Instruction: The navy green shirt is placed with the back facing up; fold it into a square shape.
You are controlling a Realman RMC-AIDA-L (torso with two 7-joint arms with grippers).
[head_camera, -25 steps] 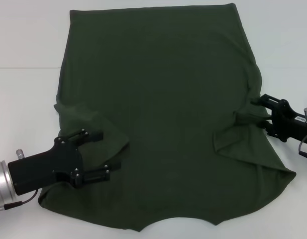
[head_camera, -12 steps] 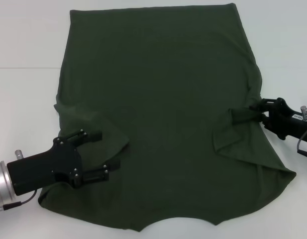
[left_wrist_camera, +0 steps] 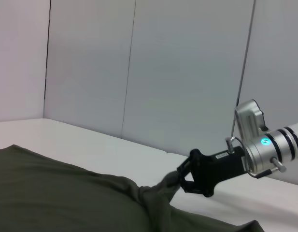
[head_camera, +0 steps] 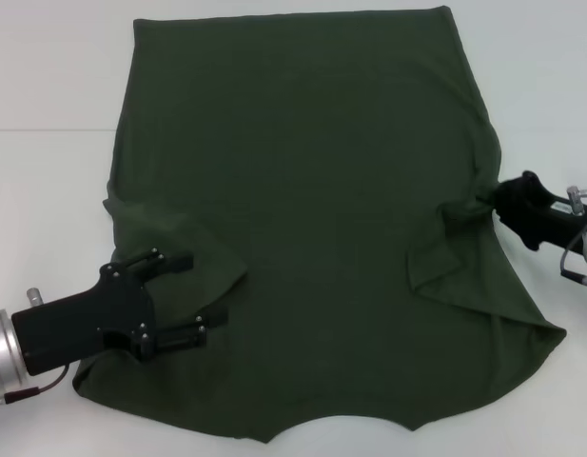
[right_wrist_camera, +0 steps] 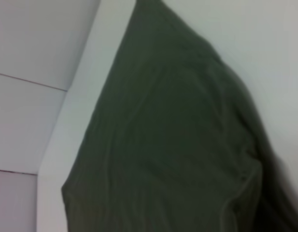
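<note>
Head view: left claw [head_camera: 190,295] agape over shirt [head_camera: 312,190]; right claw [head_camera: 485,201] pinching sleeve edge; white table [head_camera: 46,190].

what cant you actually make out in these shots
- Head view: the right gripper pinches the navy green shirt at its edge; bunched cloth hides its tips.
- Head view: the shirt's neck end runs close to the bottom edge, the lowest point barely inside.
- Left wrist view: the left gripper, open over the sleeve, does not show; only the far gripper does.
- Right wrist view: only blurred cloth and table; no jaws visible.
</note>
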